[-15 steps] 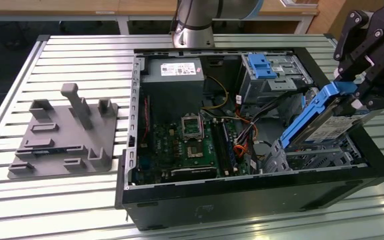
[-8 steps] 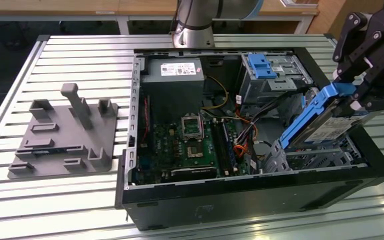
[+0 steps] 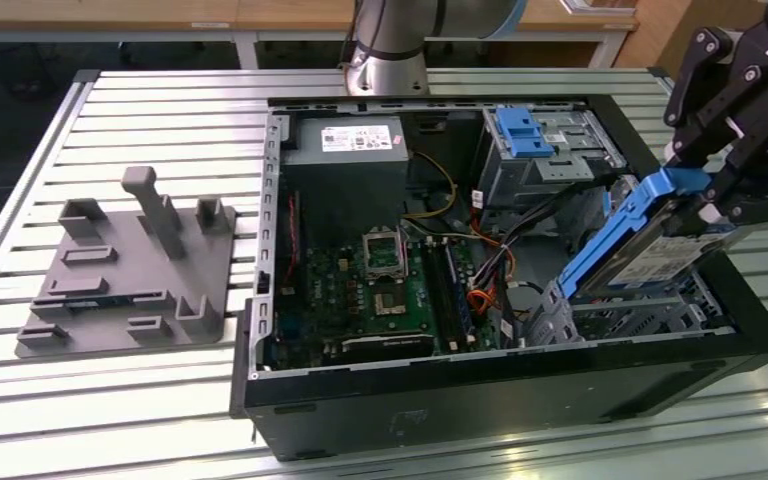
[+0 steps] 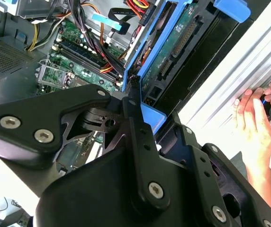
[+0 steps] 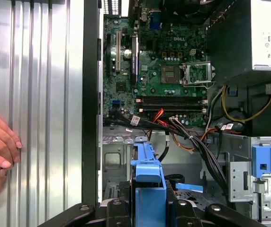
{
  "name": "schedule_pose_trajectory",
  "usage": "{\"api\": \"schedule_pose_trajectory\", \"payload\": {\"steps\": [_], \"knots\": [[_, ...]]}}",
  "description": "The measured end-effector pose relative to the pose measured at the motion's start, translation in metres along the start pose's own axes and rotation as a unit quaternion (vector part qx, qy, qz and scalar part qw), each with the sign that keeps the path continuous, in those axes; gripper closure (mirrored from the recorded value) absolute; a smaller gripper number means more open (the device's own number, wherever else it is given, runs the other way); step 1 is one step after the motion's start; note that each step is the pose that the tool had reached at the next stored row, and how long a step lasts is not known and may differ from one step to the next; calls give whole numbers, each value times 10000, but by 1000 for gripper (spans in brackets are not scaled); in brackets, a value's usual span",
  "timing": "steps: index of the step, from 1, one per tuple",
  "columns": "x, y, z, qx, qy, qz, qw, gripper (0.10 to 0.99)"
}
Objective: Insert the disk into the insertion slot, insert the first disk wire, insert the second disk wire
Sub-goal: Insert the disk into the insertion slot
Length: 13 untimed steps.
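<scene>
On the exterior view's left of the computer case (image 3: 491, 395), a grey fixture plate (image 3: 131, 270) lies untouched on the slatted table (image 3: 37, 400). Inside the case lies the green motherboard (image 3: 371, 290). A bundle of wires (image 3: 491, 265) hangs loose between it and the insertion slot (image 3: 631, 318), the low perforated cage in the case's corner toward the exterior view's right.

The disk (image 3: 651, 262) stands tilted over this slot. Its lower end is down at the cage and its upper end is raised above the case wall, so it is not yet lying flat inside. I judge the disk stiff, rather heavy for its size and sensitive to knocks. Its blue carrier (image 3: 618, 225) is plastic and may bend a little. The carrier's end is the safe place to hold, not the label or the bare board.

The claw (image 3: 704, 185) is closed narrowly on that upper end of the carrier. Outside the case, in the second wrist view, a person's hand (image 4: 256, 123) rests on the table.
</scene>
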<state>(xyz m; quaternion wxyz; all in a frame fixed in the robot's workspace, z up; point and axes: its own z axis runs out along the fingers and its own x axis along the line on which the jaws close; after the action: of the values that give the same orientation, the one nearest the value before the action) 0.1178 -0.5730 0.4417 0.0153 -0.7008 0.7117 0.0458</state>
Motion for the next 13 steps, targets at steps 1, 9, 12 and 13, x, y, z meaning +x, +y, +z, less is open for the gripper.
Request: {"api": "schedule_pose_trajectory", "payload": {"steps": [1,9,12,13], "knots": [[1,0,3,0,0,0,10000,722],[4,-9,46,-1,0,-1,10000,722],[7,-11,73,-1,1,-2,10000,722],[8,-12,85,-1,0,-3,10000,722]]}}
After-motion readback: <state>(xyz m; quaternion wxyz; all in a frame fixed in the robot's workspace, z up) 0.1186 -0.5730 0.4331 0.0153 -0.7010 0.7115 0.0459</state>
